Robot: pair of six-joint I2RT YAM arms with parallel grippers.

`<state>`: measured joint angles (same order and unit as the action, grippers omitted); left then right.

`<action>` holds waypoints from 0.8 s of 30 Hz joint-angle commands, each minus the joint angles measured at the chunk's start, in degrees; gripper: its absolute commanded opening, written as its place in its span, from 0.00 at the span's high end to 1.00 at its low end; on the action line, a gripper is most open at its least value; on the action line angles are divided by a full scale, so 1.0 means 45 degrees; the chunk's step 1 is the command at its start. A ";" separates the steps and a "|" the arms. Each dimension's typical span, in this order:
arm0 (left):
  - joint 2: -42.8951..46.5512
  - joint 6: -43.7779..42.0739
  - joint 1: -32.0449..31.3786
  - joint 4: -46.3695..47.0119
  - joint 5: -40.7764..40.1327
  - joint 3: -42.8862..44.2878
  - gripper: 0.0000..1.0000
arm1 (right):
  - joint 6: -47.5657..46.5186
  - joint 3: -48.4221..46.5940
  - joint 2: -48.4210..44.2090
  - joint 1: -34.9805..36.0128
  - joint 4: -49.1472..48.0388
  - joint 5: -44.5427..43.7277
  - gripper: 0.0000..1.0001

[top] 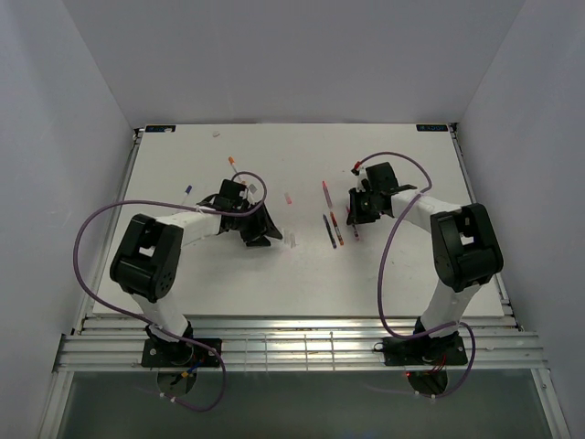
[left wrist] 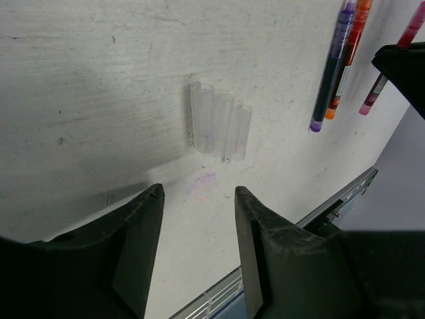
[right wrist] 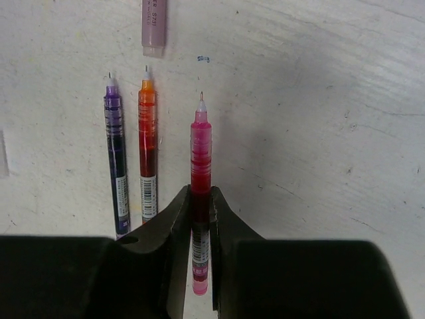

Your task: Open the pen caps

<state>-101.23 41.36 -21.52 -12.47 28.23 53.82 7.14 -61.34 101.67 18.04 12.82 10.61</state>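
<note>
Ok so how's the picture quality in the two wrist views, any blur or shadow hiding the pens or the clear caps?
Left wrist view: the clear caps are fairly sharp, the left tool in front dark and soft, a broad shadow on the table beside it. Right wrist view: the pink pen is crisp to its tip, the right tool shut on it nearly black.

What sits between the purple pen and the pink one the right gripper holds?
Right wrist view: the orange pen lies between purple pen and pink pen, parallel, touching neither.
</note>
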 commanded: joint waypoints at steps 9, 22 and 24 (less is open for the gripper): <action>0.2007 -0.0344 0.0016 -0.1271 -0.2053 0.1026 0.30 | 0.0035 -0.0021 0.0162 0.0190 -0.0642 0.1138 0.72; 0.0702 -0.1047 0.1265 -0.3438 -0.3655 0.5498 0.26 | 0.0191 0.0505 -0.2474 0.0209 -0.0173 0.0377 0.54; 0.0368 -0.1183 0.1635 -0.3557 -0.3851 0.6160 0.26 | 0.0269 0.0662 -0.3040 0.0190 -0.0115 0.0357 0.53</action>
<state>-97.38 37.78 -16.25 -25.19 13.89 77.89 7.55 -59.29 91.74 18.79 12.21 13.10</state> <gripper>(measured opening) 0.736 0.464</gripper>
